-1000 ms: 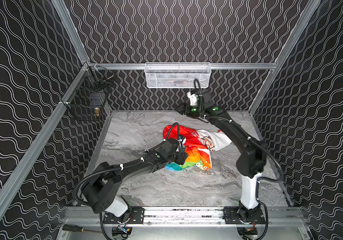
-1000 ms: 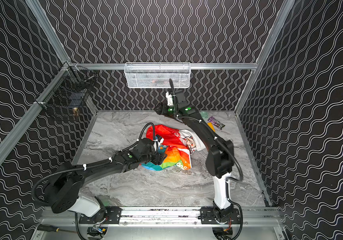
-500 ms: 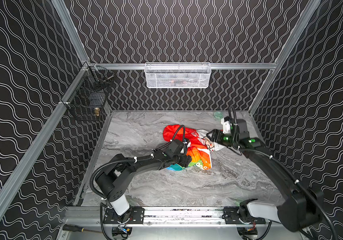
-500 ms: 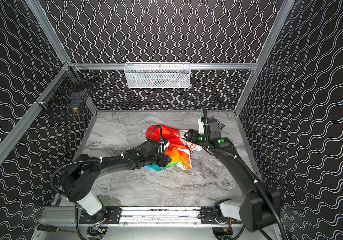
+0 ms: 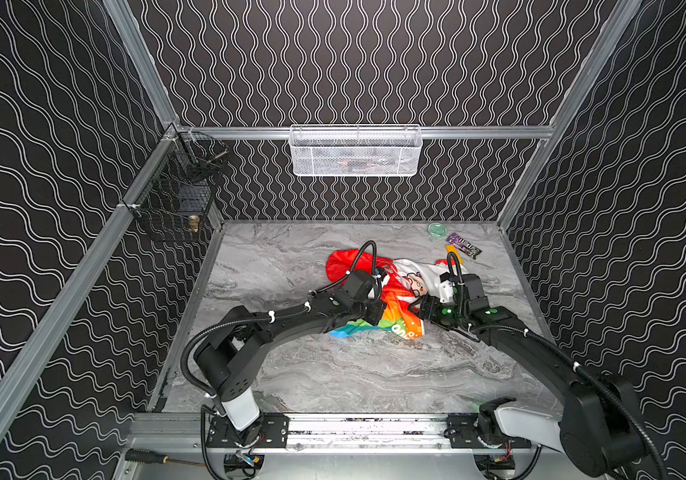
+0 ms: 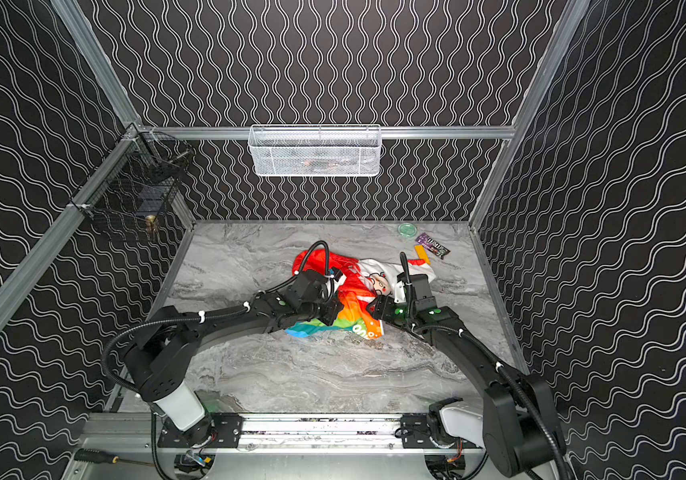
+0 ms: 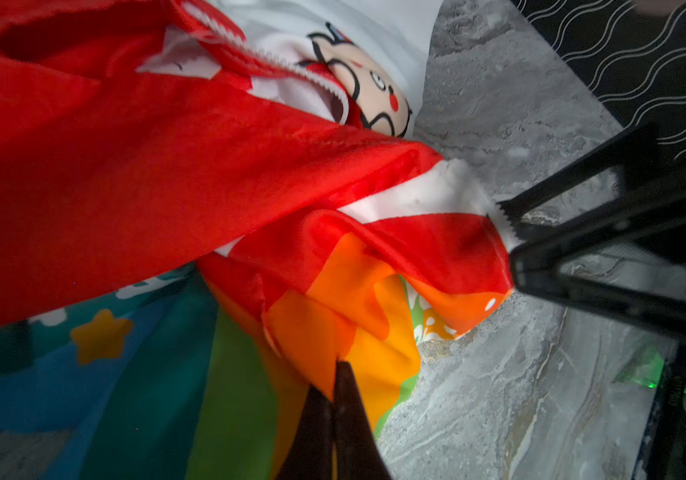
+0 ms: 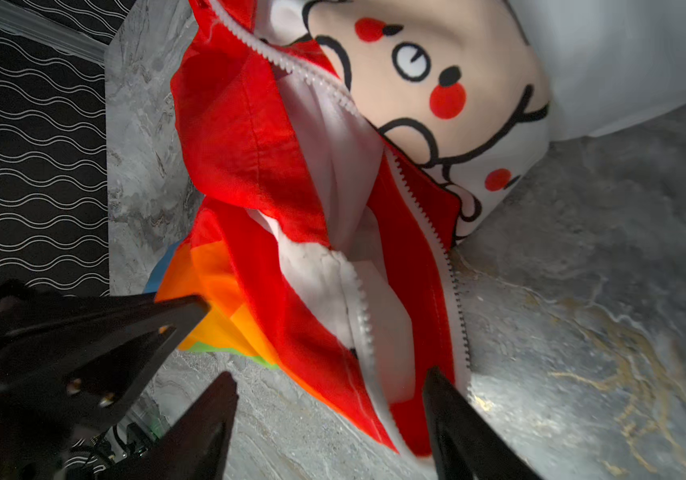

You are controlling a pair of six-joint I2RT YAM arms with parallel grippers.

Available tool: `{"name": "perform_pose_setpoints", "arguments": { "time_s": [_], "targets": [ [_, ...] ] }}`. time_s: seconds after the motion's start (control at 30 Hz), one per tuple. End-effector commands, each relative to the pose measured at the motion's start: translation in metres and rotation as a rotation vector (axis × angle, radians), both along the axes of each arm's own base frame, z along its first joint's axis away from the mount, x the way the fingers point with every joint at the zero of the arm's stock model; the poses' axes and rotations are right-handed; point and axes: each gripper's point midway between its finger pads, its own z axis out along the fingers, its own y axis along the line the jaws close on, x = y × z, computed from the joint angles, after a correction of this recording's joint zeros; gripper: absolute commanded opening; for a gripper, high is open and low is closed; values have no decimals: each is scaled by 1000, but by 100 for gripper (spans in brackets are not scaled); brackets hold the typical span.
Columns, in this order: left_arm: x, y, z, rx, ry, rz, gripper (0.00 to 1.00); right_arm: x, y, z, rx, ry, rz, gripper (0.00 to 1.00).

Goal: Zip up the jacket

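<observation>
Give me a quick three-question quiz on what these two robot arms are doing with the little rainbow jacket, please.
1. True or false: the jacket is already zipped shut.
2. Which claw is clamped on the cloth? A) the left claw B) the right claw C) neither
3. Fill the gap: the teeth of the zipper are ___ in colour.

Key: 1 false, the two rows of teeth lie apart. 2 A, it pinches an orange fold, while the right claw stands open around the front edge. 3 white.
</observation>
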Motion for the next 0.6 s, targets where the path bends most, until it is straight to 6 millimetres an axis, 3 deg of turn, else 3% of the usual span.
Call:
{"name": "perform_pose_setpoints", "arguments": {
  "time_s": [0.0, 0.1, 0.33, 0.57],
  "targets": [
    [2, 3, 21, 9, -41, 4, 0, 11, 10, 6, 46, -30, 10, 68],
    [3, 7, 43, 4, -79, 10, 0, 16, 16, 11, 64, -39, 21, 60],
    [14, 30, 92, 54, -197, 87, 0, 29, 41, 41, 130, -73, 70, 26],
    [37, 68, 115, 163, -255, 230, 0, 30, 62, 86, 204, -129, 127, 7]
  ]
}}
